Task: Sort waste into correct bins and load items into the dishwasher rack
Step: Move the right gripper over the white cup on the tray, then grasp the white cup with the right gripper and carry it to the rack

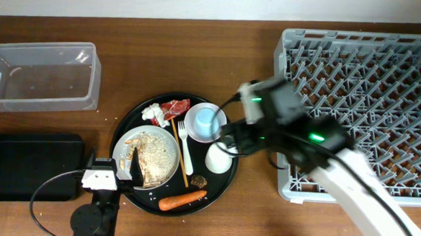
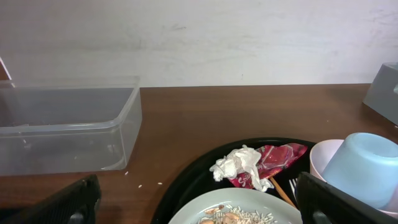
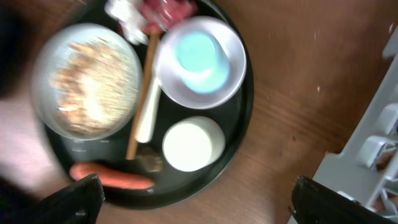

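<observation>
Overhead: left gripper [image 1: 134, 170] at white plate [image 1: 154, 157] rim; right gripper [image 1: 231, 142] beside white cup [image 1: 218, 158] on round black tray [image 1: 120, 128].
Left wrist: fingers [image 2: 68, 202] spread wide, empty; red wrapper [image 2: 277, 158] ahead.
Right wrist: jaws wide, empty; carrot [image 3: 112, 176] below; pale blue cup [image 3: 202, 53] in bowl [image 3: 227, 87].

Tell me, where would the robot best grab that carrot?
The carrot lies flat on the round black tray, long and slim, tapering at one end; so probably grip its middle, straight down from above, fingers spanning its narrow width.
</observation>
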Motion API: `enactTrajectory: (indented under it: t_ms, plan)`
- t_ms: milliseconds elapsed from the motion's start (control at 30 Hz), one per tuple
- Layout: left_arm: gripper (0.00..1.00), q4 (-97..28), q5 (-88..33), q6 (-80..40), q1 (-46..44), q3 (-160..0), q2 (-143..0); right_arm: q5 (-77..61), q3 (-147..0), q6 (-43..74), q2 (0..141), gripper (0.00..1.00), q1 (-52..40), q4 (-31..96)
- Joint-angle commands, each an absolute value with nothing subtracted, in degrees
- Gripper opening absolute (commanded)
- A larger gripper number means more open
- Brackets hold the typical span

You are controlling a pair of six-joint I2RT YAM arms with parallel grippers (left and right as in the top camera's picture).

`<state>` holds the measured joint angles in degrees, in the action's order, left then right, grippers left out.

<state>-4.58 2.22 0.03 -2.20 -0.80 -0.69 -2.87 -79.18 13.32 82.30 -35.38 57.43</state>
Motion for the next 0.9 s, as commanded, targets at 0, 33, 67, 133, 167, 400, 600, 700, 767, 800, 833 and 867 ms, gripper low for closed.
enactTrajectory:
  t_ms: [0, 33, 67, 133, 167, 400, 600, 700, 767, 800, 833, 867]
  plan:
    - [0.99, -4.6, 2.6, 0.9, -2.5, -0.5, -0.4, 3.6, -80.0, 19.7, 89.6, 0.99, -39.0, 56.3]
    - [0.99, -4.6, 2.6, 0.9, -2.5, -0.5, -0.4, 2.1, -80.0, 19.6, 92.0, 0.99, -39.9, 55.3]
    - [0.99, -4.6, 2.6, 0.9, -2.5, -0.5, -0.4, 1.7, -80.0, 19.9, 93.6, 0.99, -40.3, 55.0]
    - [0.99, -4.6, 2.6, 0.9, -2.5, -0.5, -0.4, 1.8, -79.9, 20.2, 96.6, 0.99, -40.8, 54.8]
    - [0.99, -4.6, 2.6, 0.9, -2.5, -0.5, -0.4, 1.8, -79.9, 20.5, 97.6, 0.99, -40.8, 54.8]
    - [0.99, -4.6, 2.6, 0.9, -2.5, -0.5, -0.4, -0.2, -79.9, 23.5, 107.3, 0.99, -40.9, 54.3]
    - [0.99, -4.6, 2.6, 0.9, -2.5, -0.5, -0.4, -0.2, -79.9, 23.5, 108.1, 1.00, -40.9, 54.2]
    - [0.99, -4.6, 2.6, 0.9, -2.5, -0.5, -0.4, -0.2, -79.9, 23.5, 108.1, 0.76, -40.9, 54.2]
    - [0.99, -4.6, 2.6, 0.9, -2.5, -0.5, -0.4, -0.5, -79.9, 24.5, 108.1, 0.68, -40.9, 54.2]
    - [0.99, -4.6, 2.6, 0.9, -2.5, -0.5, -0.4, -0.4, -79.9, 24.5, 108.2, 0.68, -40.9, 54.1]
    - [0.99, -4.6, 2.6, 0.9, -2.5, -0.5, -0.4, -0.5, -79.9, 24.5, 108.2, 0.68, -40.9, 54.2]
    - [0.99, -4.6, 2.6, 0.9, -2.5, -0.5, -0.4, -0.5, -79.9, 24.5, 108.2, 0.68, -40.9, 54.2]
